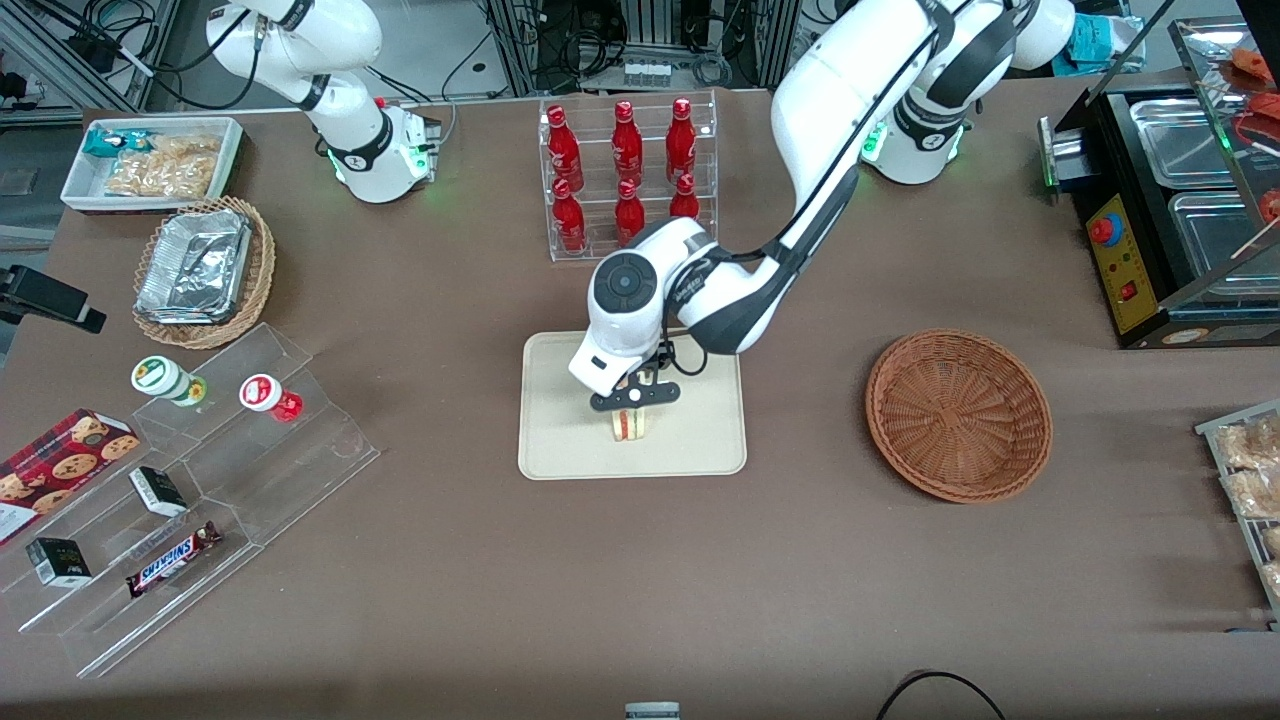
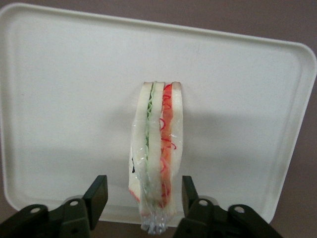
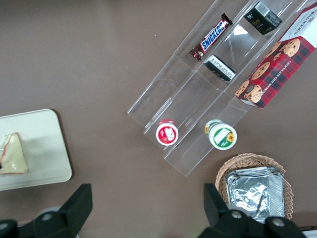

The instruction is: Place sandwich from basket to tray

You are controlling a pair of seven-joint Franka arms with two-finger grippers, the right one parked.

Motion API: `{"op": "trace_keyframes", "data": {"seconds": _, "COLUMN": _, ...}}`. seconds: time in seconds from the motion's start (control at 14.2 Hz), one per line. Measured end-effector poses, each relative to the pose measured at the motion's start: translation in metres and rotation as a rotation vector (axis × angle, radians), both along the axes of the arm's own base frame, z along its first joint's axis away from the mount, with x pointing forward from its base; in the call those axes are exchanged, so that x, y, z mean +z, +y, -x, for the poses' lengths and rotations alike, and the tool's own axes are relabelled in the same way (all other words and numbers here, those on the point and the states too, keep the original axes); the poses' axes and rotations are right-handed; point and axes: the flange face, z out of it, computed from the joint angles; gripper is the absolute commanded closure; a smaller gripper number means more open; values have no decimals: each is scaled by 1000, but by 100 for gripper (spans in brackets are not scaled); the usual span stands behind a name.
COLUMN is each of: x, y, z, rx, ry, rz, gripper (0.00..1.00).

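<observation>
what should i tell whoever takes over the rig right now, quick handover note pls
Gripper: low over the tray, fingers open, above the sandwich and clear of it, not clamping it.
Sandwich: standing on its edge on the tray, near the middle.
Basket: nothing in it, sitting toward the working arm's end of the table.
Done: sandwich is out of the basket, set on the tray and let go.
Left: lift the arm straight up and away without knocking the sandwich over; it looks narrow on its edge, so it may tip.

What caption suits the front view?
The gripper open above the sandwich standing on the tray, the basket empty.
</observation>
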Motion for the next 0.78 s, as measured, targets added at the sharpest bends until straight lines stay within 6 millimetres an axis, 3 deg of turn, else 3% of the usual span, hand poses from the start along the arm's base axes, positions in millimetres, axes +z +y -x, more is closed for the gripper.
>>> {"op": "trace_keyframes", "data": {"seconds": 0.14, "x": 45, "y": 14, "z": -5, "rx": 18, "ry": -18, "rz": -36, "gripper": 0}}
{"op": "trace_keyframes", "data": {"seconds": 0.35, "x": 96, "y": 61, "z": -23, "rx": 89, "ry": -16, "rz": -118, "gripper": 0}}
{"op": "trace_keyframes", "data": {"seconds": 0.56, "x": 104, "y": 117, "z": -49, "rx": 137, "ry": 1, "rz": -145, "gripper": 0}}
{"op": "trace_keyframes", "data": {"seconds": 0.78, "x": 105, "y": 189, "z": -65, "rx": 63, "ry": 61, "rz": -139, "gripper": 0}}
